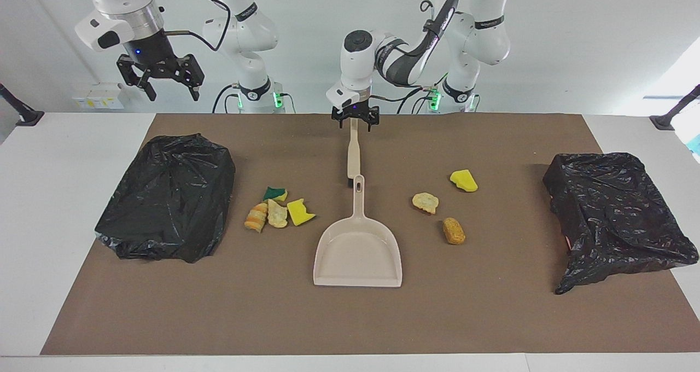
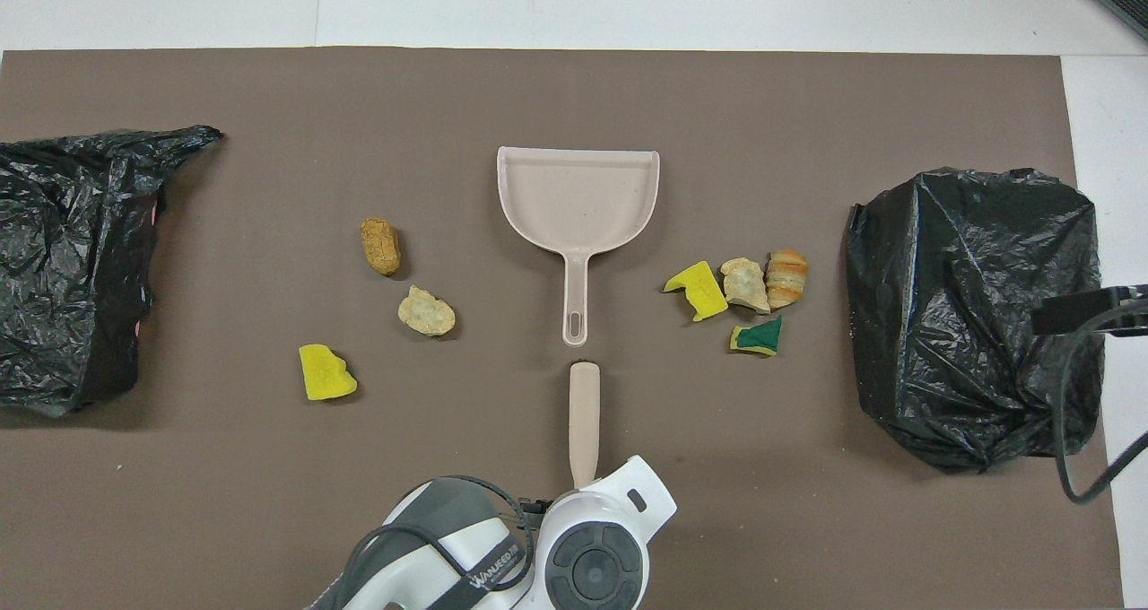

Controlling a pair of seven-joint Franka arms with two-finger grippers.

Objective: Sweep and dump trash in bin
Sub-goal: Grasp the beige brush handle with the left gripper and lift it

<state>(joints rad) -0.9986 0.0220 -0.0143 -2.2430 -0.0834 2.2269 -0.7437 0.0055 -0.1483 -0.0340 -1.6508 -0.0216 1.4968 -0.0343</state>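
Reading the counter as a clock from above, twelve pointing away from the robots and the dustpan (image 2: 578, 188) at the hub, the trash is in two lots. Four scraps (image 2: 737, 294) are bunched at about four o'clock of the pan, toward the right arm's end. Three more lie loose on the seven-to-nine side: a tan-orange lump (image 2: 381, 247), a pale lump (image 2: 426, 312) and a yellow sponge piece (image 2: 326, 372). All of it is flat on the brown mat (image 2: 807, 520) and none is in the pan. The brush (image 2: 584, 413) sits at six o'clock of the pan, its long axis on the six-to-twelve line, head almost touching the pan's handle and slim tail aimed at the robots. That line is what I'm working to. My left gripper (image 1: 354, 121) is low over the tail end with its fingers spread to either side of the handle, pinching nothing, and I can't tell whether they touch it. I judge the next thing is to close across that axis. The right gripper (image 1: 159, 79) waits high, fingers spread and empty, up over the counter's edge by the black-bagged bin (image 1: 169, 197) at three o'clock. The other bagged bin (image 1: 618, 213) sits out at nine o'clock.
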